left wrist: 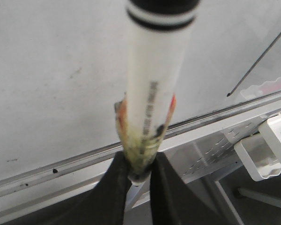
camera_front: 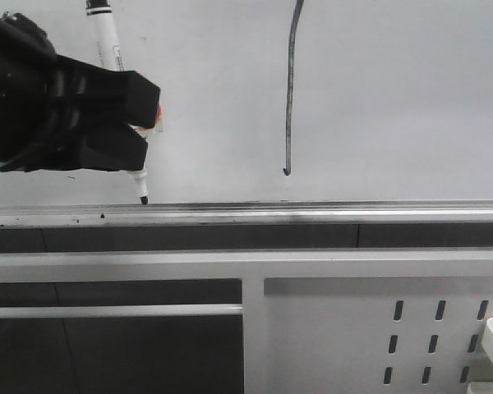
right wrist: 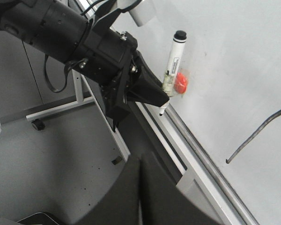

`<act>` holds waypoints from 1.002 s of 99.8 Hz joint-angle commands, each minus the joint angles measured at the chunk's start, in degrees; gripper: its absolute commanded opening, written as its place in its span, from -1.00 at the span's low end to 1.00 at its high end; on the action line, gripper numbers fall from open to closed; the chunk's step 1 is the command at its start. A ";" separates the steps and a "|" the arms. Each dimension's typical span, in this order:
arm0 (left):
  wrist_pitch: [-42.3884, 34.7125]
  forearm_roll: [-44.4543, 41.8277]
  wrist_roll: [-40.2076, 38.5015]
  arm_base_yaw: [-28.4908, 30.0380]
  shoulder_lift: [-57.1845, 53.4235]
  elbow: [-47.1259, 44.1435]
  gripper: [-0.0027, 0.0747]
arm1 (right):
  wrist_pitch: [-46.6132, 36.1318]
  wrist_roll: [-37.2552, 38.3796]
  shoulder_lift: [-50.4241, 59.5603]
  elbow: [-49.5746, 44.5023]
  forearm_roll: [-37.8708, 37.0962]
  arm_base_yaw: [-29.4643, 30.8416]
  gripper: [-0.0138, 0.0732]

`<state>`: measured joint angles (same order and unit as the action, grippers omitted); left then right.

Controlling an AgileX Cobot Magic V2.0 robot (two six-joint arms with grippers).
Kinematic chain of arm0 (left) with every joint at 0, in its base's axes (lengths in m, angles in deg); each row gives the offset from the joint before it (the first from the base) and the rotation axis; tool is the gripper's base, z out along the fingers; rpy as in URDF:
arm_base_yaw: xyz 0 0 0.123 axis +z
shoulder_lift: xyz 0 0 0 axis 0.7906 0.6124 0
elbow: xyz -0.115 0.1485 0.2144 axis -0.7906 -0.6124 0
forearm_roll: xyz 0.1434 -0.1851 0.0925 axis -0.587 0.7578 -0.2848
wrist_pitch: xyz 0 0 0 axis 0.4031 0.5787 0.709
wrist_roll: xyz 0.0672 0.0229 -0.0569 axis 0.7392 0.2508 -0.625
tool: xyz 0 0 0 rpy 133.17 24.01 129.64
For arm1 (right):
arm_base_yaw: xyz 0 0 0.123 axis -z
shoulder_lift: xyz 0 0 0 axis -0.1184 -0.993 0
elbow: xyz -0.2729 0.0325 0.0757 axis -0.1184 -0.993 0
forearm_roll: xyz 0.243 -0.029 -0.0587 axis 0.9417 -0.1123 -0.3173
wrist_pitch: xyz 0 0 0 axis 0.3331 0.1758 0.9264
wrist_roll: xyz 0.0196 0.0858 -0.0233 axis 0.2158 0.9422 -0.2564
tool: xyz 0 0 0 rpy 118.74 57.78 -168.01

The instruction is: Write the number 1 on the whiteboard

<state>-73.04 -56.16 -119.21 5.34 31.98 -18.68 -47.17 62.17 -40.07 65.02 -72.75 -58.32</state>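
The whiteboard (camera_front: 394, 98) fills the upper front view. On it the number 1 (camera_front: 290, 90) runs as a long dark stroke with a small hook at its lower end; it also shows as the number 1 (left wrist: 262, 58) and the number 1 (right wrist: 257, 133). My left gripper (camera_front: 144, 131) is to the left of the stroke, shut on a white marker (camera_front: 107, 37) near its lower end. The marker's black tip (camera_front: 143, 197) points down just above the rail, and whether it touches the board cannot be told. My right gripper (right wrist: 140, 161) is shut and holds nothing, away from the board.
A silver rail (camera_front: 312, 212) with dark specks runs along the board's bottom edge. Below it stands a white metal panel with slotted holes (camera_front: 353, 345). A white tray (left wrist: 260, 161) hangs at the right. A wheeled stand foot (right wrist: 36, 124) rests on the grey floor.
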 commanded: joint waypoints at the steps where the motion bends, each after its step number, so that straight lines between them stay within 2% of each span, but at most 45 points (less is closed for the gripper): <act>1: -0.99 -1.34 -0.58 2.05 -1.49 1.84 -0.98 | -3.94 0.11 0.22 1.66 -0.50 0.42 -0.84; 33: -0.76 -1.34 -0.58 5.69 -1.49 1.84 -0.98 | -4.79 0.11 0.22 1.66 -0.61 0.42 -0.84; 78: -0.76 -1.34 1.01 5.69 -1.49 1.84 -0.96 | -5.03 0.11 0.22 1.66 -1.02 0.42 -0.84; 87: -1.04 -1.34 3.75 5.69 -1.61 1.84 -0.75 | -4.61 0.11 0.22 1.66 -1.02 0.42 -0.84; 92: -1.39 -1.34 3.88 5.69 -1.87 1.84 -0.54 | -4.61 0.11 0.22 1.66 -1.02 0.42 -0.84; 100: -1.41 -1.34 3.88 5.69 -2.38 1.84 -0.09 | -4.61 0.11 0.22 1.66 -1.02 0.42 -0.84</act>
<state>-75.65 -56.63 -115.78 10.90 31.73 -18.68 -47.72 62.22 -40.07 65.02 -73.23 -58.32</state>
